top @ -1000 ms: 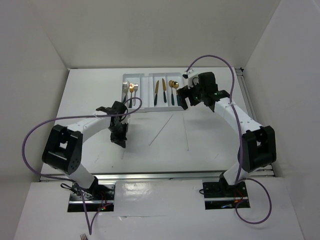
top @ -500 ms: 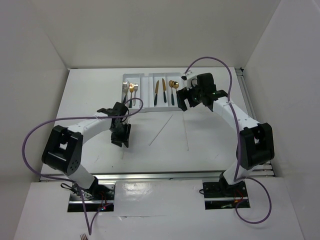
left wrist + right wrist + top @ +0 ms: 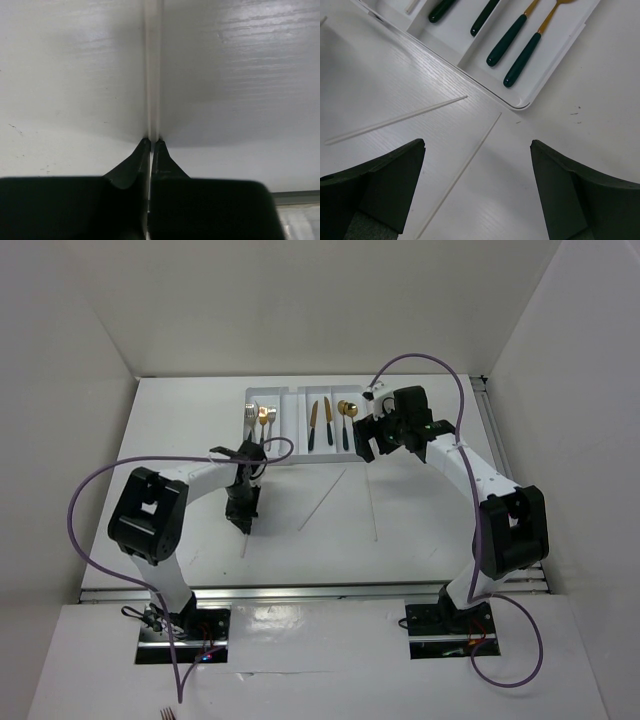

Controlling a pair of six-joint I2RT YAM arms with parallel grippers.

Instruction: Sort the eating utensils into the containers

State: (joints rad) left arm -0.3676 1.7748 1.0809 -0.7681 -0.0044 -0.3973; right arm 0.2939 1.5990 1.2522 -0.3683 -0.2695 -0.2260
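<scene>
Left hand [image 3: 151, 142] is pinching shut on a chopstick [image 3: 152, 75] lying near-far on the bench [image 3: 180, 440]; tray [image 3: 300, 456] is sitting far-right of it; right hand [image 3: 477, 145] is hanging open.

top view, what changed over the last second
The left arm's elbow swung inward, toward the table's middle, while the left hand stayed put, shut on a chopstick. The right hand barely moved, open near the tray corner. The loose chopsticks and the utensils in the tray did not move.
</scene>
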